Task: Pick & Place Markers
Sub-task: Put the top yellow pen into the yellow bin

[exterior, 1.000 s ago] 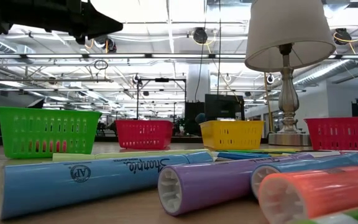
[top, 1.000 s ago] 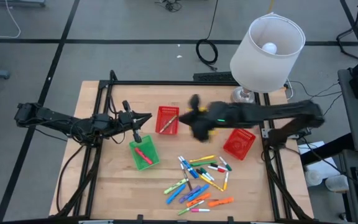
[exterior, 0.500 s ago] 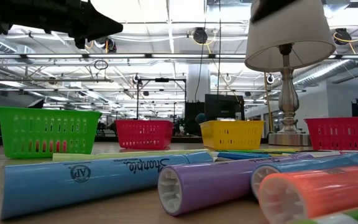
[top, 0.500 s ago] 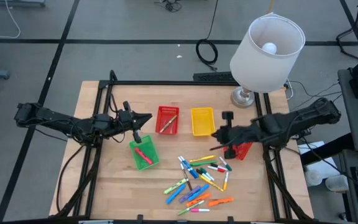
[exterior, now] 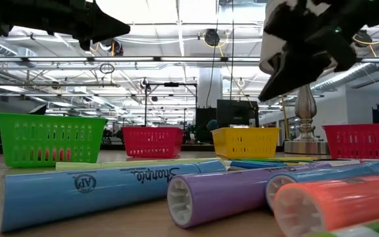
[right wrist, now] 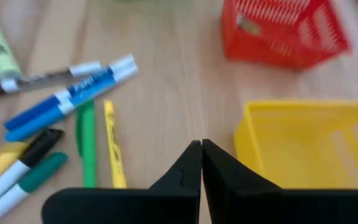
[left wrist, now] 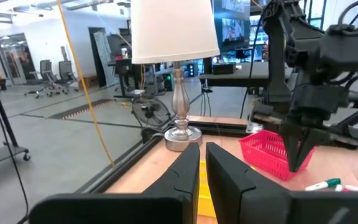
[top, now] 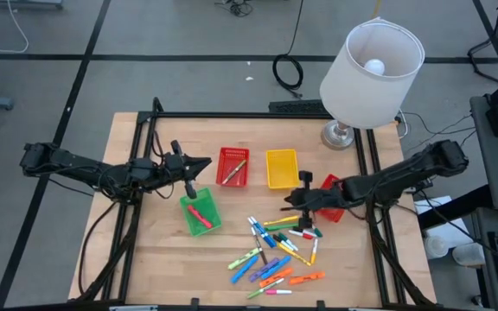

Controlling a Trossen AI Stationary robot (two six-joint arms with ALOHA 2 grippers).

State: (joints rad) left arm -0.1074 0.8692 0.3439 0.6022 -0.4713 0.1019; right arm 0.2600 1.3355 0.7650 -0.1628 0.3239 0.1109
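Markers (top: 277, 249) are lying scattered across the near-centre of the wooden tabletop (top: 145, 268) in the high view, in blue, green, yellow, orange, pink and white. The right gripper (top: 298, 199) is hanging just above the far edge of that scatter, between the yellow basket (top: 281, 168) and the pens, with its fingers pressed together on nothing. A red basket (top: 334, 198) is sitting partly under the right arm. The left gripper (top: 206, 161) is waiting near the other red basket (top: 233, 166), beyond the green basket (top: 200, 212), which is holding a red marker; its fingers are standing almost closed and empty. A lamp (top: 372, 65) is standing at the far right corner.

Across the low view, a blue marker (exterior: 104, 184), a purple marker (exterior: 222, 192) and an orange marker (exterior: 337, 204) are lying close to the lens, with the green basket (exterior: 48, 138), red basket (exterior: 152, 141) and yellow basket (exterior: 245, 142) lined up behind. The right gripper (exterior: 278, 82) is pointing down from the upper right.

Past the left wrist's nearly touching fingers (left wrist: 185, 171), the lamp (left wrist: 176, 74) and the red basket (left wrist: 269, 152) are showing, with the right gripper (left wrist: 297, 162) hanging beside that basket.

Beyond the right wrist's closed fingers (right wrist: 191, 165), blue, green, yellow and black-capped markers (right wrist: 73, 99) are lying on the wood beside the yellow basket (right wrist: 309, 143).
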